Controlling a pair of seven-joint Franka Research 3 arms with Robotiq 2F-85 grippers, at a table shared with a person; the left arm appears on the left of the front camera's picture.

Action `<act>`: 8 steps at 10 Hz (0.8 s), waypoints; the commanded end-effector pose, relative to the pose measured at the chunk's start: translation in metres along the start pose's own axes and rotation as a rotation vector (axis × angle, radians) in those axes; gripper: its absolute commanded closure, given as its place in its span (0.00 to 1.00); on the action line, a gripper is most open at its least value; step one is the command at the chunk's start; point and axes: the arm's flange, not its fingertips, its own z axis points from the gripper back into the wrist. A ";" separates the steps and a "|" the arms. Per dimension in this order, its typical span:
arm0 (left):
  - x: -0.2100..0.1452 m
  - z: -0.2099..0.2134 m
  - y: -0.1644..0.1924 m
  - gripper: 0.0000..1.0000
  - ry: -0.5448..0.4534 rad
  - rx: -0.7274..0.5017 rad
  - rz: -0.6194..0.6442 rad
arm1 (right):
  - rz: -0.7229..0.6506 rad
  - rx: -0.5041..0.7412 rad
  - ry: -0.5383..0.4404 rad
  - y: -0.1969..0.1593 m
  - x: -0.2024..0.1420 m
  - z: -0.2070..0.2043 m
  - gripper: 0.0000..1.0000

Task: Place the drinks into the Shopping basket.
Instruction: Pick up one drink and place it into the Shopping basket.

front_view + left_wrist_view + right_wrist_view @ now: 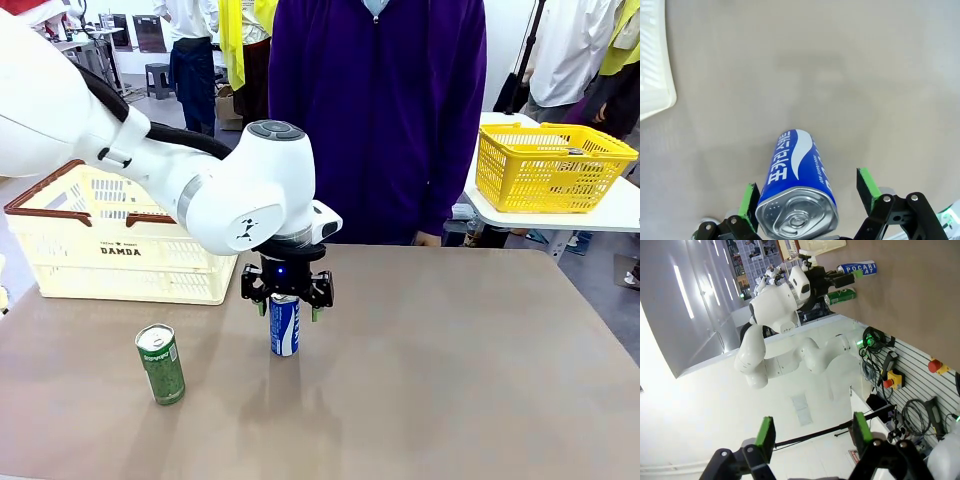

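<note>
The blue can (284, 330) stands upright in the middle of the brown table. My left gripper (287, 300) hangs over it, open, with one green pad on each side of the can's top. In the left wrist view the blue can (797, 165) rises between the fingers of the left gripper (808, 192), and a gap shows beside the right pad (866, 182). The green can (160, 363) stands upright at the front left, apart from both grippers. The Shopping basket (110, 235), cream with a brown rim, sits at the back left. My right gripper (812, 432) is open and holds nothing, away from the table.
A person in a purple top (375, 120) stands at the far edge of the table. A yellow mesh basket (550, 165) sits on a separate white table at the right. The basket's corner (655, 75) shows at the left of the left wrist view.
</note>
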 end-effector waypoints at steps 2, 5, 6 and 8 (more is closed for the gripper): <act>0.005 -0.001 -0.005 0.00 -0.006 0.044 0.036 | -0.006 -0.007 0.011 0.002 -0.003 0.004 0.18; 0.006 -0.001 -0.006 0.60 0.002 0.063 0.036 | -0.006 -0.007 0.011 0.002 -0.003 0.004 0.18; 0.006 -0.001 -0.008 1.00 -0.003 0.067 0.031 | -0.006 -0.007 0.011 0.002 -0.003 0.004 0.18; 0.006 -0.001 -0.007 1.00 -0.013 0.070 0.030 | -0.006 -0.007 0.011 0.002 -0.003 0.004 0.18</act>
